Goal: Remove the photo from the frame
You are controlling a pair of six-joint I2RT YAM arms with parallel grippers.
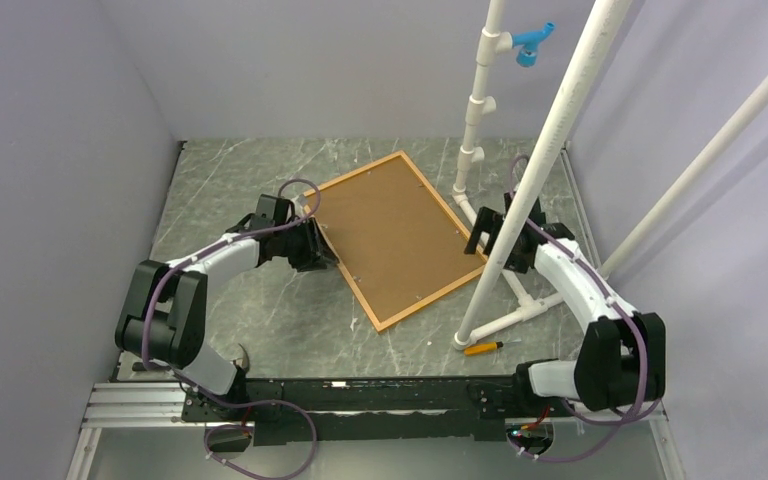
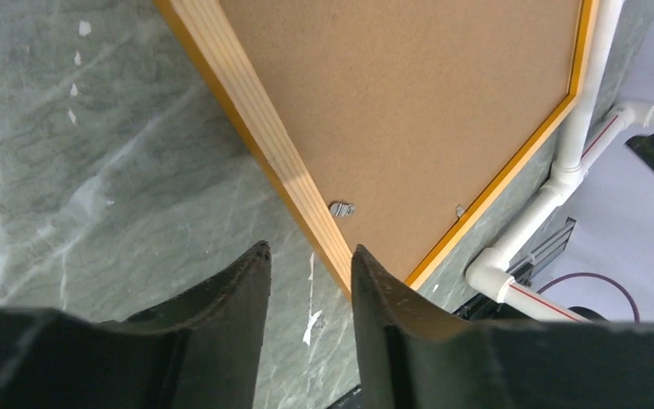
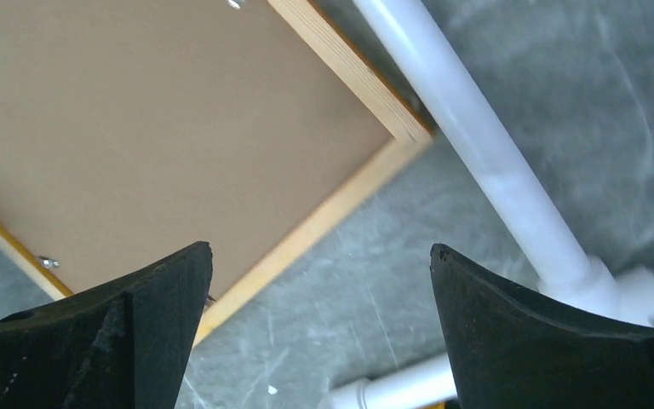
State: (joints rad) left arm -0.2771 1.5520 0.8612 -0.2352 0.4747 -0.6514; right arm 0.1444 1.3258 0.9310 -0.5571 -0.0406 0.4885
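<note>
Over on the left, the left tool [image 2: 311,249] shows only a narrow gap, right at the edge of the frame [image 2: 254,111]. It lies face down on the desk [image 1: 260,310], brown backing [image 2: 409,102] up, and the right tool [image 3: 322,251] gapes wide by its corner.

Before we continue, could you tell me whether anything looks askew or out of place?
The frame lies face down, brown backing up, turned diagonal to the table edges, one corner close beside the white pipe stand. Nothing looks damaged.

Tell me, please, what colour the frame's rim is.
Bright orange; the frame shows best in the left wrist view.
</note>
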